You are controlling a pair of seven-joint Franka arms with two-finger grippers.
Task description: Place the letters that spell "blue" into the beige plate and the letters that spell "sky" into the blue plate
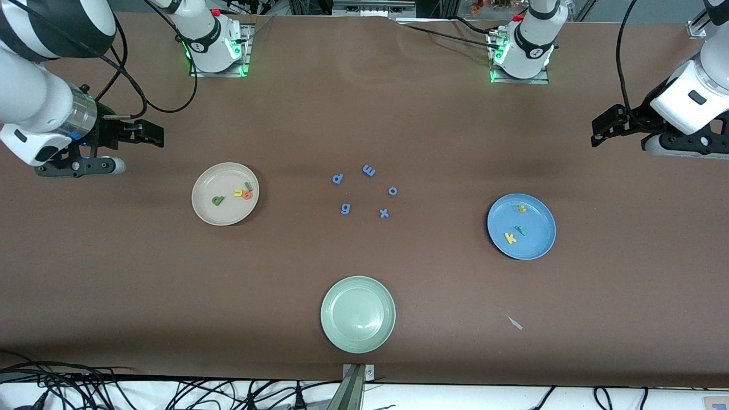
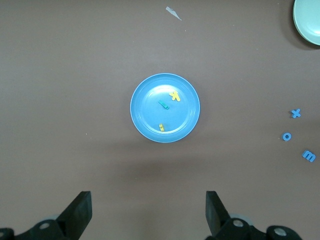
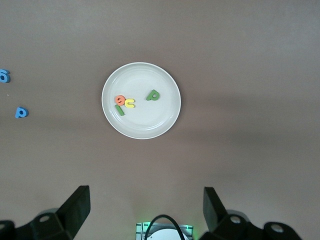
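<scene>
Letters b, l, u, e point(image 3: 130, 101) — beige plate point(image 3: 160, 120).

Blue plate point(image 2: 145, 122) holds yellow k point(image 2: 174, 95), teal y point(image 2: 163, 105), yellow s point(image 2: 161, 127)

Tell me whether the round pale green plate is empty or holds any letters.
Empty. The round pale green plate shows only bare surface; the five blue letters lie on the table farther from the front camera.

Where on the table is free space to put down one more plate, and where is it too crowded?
Bare table lies between the beige plate and the blue letters, between those letters and the blue plate, and between the letters and the robots' bases. The pale green plate itself holds nothing. Crowded: the letter cluster mid-table.
</scene>
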